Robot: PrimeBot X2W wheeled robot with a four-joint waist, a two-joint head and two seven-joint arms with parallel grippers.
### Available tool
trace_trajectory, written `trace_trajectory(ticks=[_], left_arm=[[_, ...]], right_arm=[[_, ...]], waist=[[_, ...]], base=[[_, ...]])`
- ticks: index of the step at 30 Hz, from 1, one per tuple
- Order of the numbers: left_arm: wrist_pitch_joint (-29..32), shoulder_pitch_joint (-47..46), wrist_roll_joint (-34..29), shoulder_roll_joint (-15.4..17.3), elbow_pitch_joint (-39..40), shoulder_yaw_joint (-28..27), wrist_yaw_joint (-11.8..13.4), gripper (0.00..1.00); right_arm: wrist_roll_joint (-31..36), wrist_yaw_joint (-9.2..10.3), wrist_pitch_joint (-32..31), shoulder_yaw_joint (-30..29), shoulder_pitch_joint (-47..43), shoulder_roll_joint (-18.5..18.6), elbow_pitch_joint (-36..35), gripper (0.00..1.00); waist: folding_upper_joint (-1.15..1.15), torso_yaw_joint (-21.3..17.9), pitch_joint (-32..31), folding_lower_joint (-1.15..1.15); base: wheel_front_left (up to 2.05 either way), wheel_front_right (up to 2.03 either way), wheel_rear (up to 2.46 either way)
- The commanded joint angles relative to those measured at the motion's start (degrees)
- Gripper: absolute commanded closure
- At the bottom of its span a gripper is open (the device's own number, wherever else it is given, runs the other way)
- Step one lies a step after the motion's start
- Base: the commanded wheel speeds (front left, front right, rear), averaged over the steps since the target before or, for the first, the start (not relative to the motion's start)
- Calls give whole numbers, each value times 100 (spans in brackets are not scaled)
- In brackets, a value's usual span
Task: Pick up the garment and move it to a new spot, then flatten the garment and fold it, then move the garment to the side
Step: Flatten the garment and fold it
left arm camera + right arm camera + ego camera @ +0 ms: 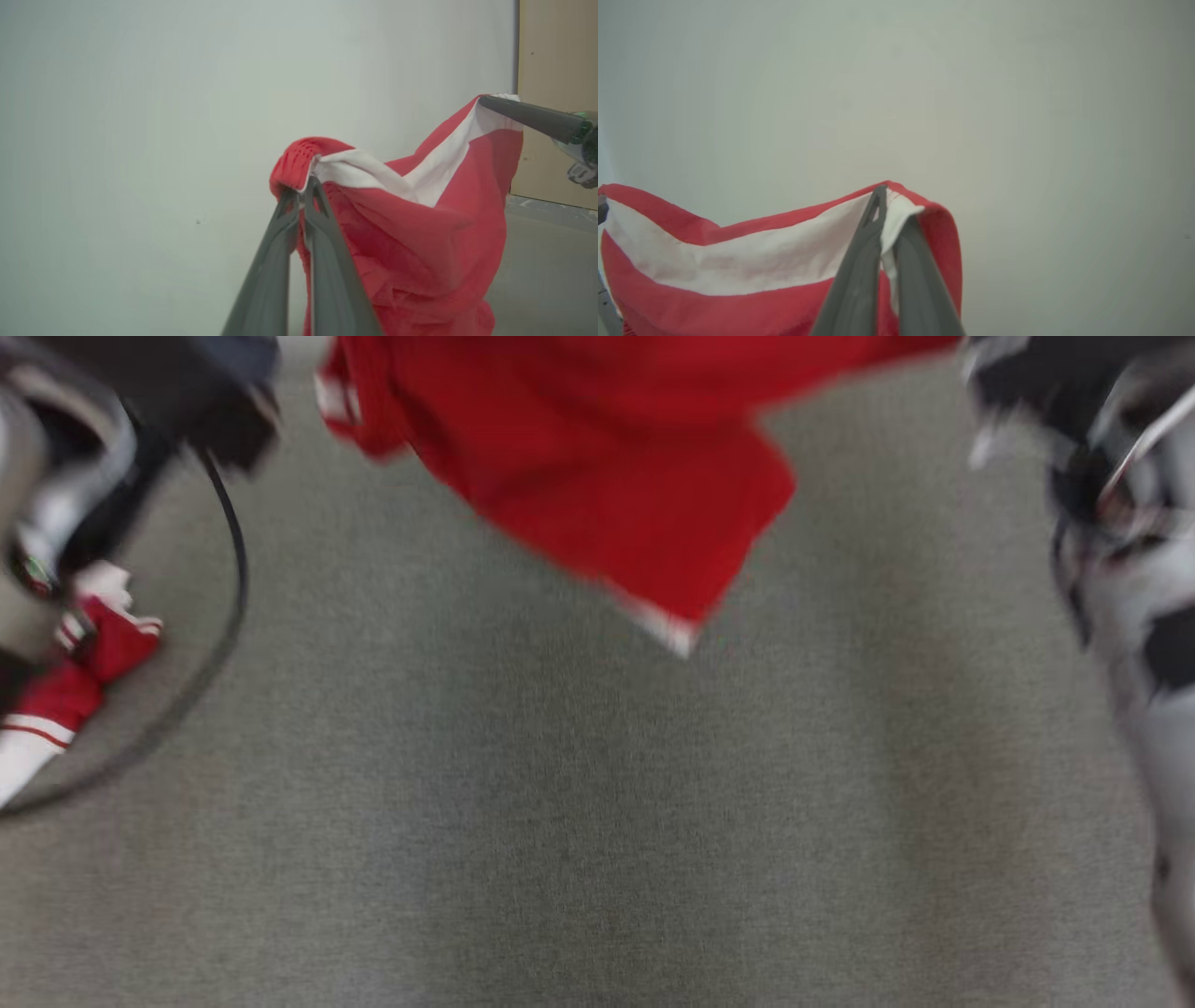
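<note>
The garment (597, 457) is red with a white band, and it hangs in the air between my two arms at the top of the blurred head view. My left gripper (302, 186) is shut on a bunched red and white edge of the garment (420, 233). My right gripper (883, 198) is shut on the white band at the other upper corner of the garment (738, 261). In the left wrist view the right gripper (486, 99) holds that far corner up. A red and white fold of cloth (84, 681) shows beside my left arm (112, 448).
Grey carpet-like surface (597, 821) spreads below the hanging cloth. A black cable (229, 579) loops down from the left arm. My right arm (1120, 541) fills the right edge. A pale wall (140, 116) and a wooden panel (556, 70) stand behind.
</note>
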State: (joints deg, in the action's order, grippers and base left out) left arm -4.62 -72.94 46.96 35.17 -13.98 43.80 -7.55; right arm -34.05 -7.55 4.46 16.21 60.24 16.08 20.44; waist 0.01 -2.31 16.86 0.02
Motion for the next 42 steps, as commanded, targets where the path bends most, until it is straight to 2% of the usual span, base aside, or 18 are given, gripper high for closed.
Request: trace_trajectory(ticks=[1, 5, 11, 16, 21, 25, 31, 37, 42], left_arm=[[54, -342, 190, 13, -133, 40, 15, 100], [155, -1600, 474, 22, -597, 331, 15, 100], [118, -2904, 855, -78, -1218, 762, 15, 100], [67, -3610, 1149, -168, -1642, 1138, 15, 100], [-192, -3980, 1470, -230, -1930, 1594, 15, 100], [-461, -3884, 1706, -265, -1919, 1882, 14, 100], [-782, -3287, 2033, -56, -1587, 2268, 15, 100], [-1034, -2023, 2134, 202, -1124, 2511, 14, 100], [-1055, -661, 1987, 281, -634, 2179, 124, 100]], right_arm=[[-56, 13, -54, -63, 430, -9, 151, 100], [-102, 13, -214, -209, 1832, -14, 823, 100], [103, 13, -174, -229, 3404, 16, 1735, 100], [258, 13, -84, -94, 4290, 4, 2403, 100], [246, 13, 165, 142, 4688, -96, 2943, 100], [100, 13, 310, 370, 4528, -77, 3102, 100], [-255, 13, 555, 773, 3822, -1, 2991, 100], [-789, 13, 783, 1308, 2250, 240, 2357, 100], [-1197, 13, 877, 1575, 816, 474, 1659, 100]], waist=[[-1, -86, 1004, -2], [-1, -103, 1472, -2], [-1, -116, 1915, -2], [-1, -131, 2223, -2], [-1, -164, 2392, -2], [-1, -168, 2399, -2], [-1, -228, 2093, -2], [-1, -314, 1467, -2], [-1, -325, 969, -2]], base=[[0, 0, 0], [0, 0, 0], [0, 0, 0], [0, 0, 0], [0, 0, 0], [0, 0, 0], [0, 0, 0], [0, 0, 0], [0, 0, 0]])
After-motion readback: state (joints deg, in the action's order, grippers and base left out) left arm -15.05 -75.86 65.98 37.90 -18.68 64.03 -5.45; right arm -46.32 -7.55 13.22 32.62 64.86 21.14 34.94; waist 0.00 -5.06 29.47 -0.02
